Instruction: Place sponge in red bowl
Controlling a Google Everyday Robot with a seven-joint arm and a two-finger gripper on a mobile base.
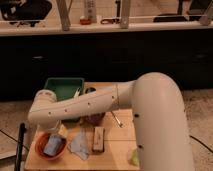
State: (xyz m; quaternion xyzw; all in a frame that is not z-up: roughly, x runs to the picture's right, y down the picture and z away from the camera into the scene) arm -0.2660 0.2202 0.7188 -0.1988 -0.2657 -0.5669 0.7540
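The gripper [52, 129] hangs from the end of the white arm [85, 105] in the lower left of the frame, directly above the red bowl [38, 149]. A small yellowish piece that I take for the sponge [52, 146] is at the gripper, by that bowl's back right rim.

I judge the step in hand to be the release, since the sponge already looks to be up at the rim. I want to let go cleanly and lift straight up rather than sideways, so the wrist does not drag the bowl or nudge it toward the left edge of the wooden surface [115, 142]. I would keep the rise vertical until I am above the rim. A crumpled bluish wrapper [80, 146] lies just right of the bowl, and a brown oblong block [98, 138] lies beside that.

I cannot tell how the jaws stand, apart or clamped on the sponge, because the wrist hides them from this angle. The forearm covers the front of the green bin [62, 86] and most of a dark round thing [93, 118] at the centre, so I cannot name that thing. A thin utensil [116, 119] pokes out to its right. A yellow-green thing [134, 158] at the bottom is half hidden by the upper arm and cut off by the frame edge.
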